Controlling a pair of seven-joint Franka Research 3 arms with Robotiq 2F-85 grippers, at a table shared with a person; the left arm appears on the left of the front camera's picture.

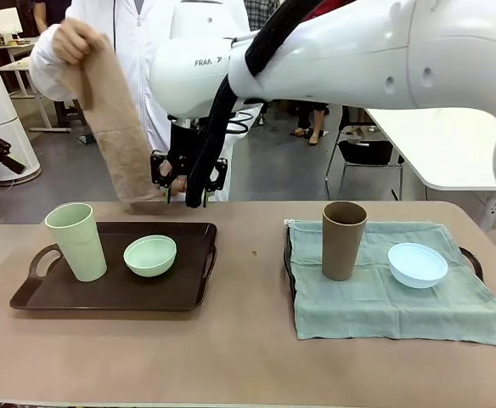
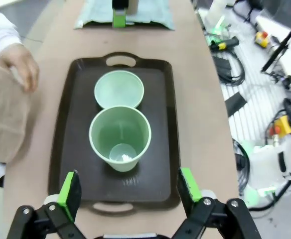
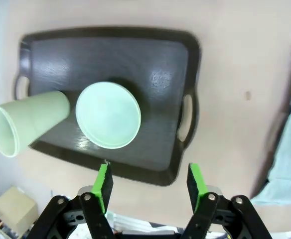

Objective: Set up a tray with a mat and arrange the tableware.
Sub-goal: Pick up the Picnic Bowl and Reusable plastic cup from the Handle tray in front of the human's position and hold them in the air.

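On the tabletop (image 1: 248,357), a dark tray (image 1: 187,287) at the left is carrying a pale green cup (image 1: 76,240) and a mint green bowl (image 1: 150,255) just beside it. At the right, a teal mat (image 1: 375,310) is covering a second tray (image 1: 474,259) and bearing a brown cup (image 1: 343,240) and a light blue bowl (image 1: 417,263). The right gripper (image 1: 187,195) is hanging over the left tray's far edge, and a person's hand (image 1: 74,41) is holding up a beige cloth (image 1: 116,136).

Beige tabletop (image 1: 248,357), bearing a small dark spot (image 1: 254,252) near its middle. Behind it, at right: a white table (image 1: 439,149) with a black chair (image 1: 369,153) just beside it. Far left: a white cylindrical bin (image 1: 2,119). Left wrist view: black cables (image 2: 232,69) and a yellow-and-black device (image 2: 262,37) on the floor beside the tabletop. Right wrist view: a cardboard box (image 3: 15,209) beyond the table edge.
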